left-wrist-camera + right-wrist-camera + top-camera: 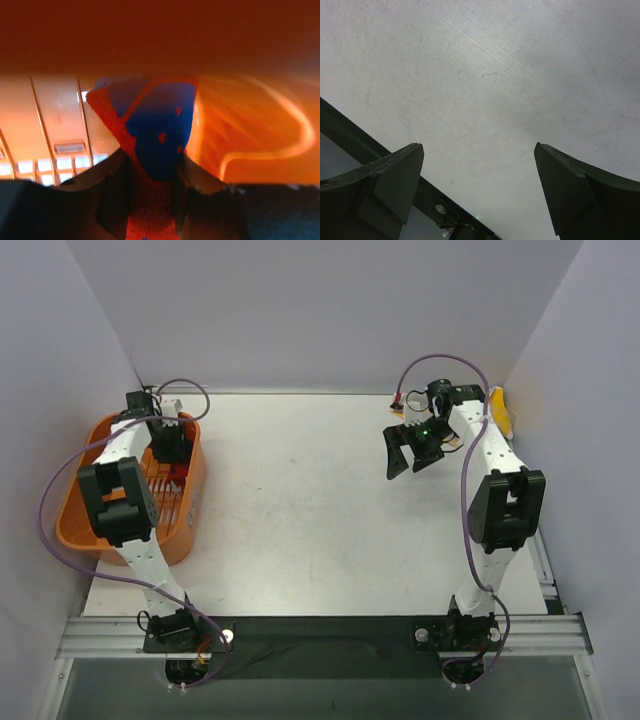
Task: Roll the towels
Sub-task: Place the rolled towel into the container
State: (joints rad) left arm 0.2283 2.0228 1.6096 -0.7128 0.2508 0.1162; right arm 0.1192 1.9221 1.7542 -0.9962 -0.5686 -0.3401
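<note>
Left gripper (152, 172) clamped on red-and-blue towel (160, 125) inside orange tub (70, 530), left edge of table (300, 520). I'd lift straight up, clearing the rim. Right gripper (410, 455) gapes empty; yellow towel (499, 410) sits at far-right edge.

My left arm (130, 510) bends forward, left gripper (152, 172) pinched on the red-and-blue towel (160, 120); my right gripper (479, 152) hangs pointing down, jaws spread wide.

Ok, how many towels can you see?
2. A red and blue towel held by the left gripper inside the orange tub; a yellow towel behind the right arm. The tub may hide more.
</note>
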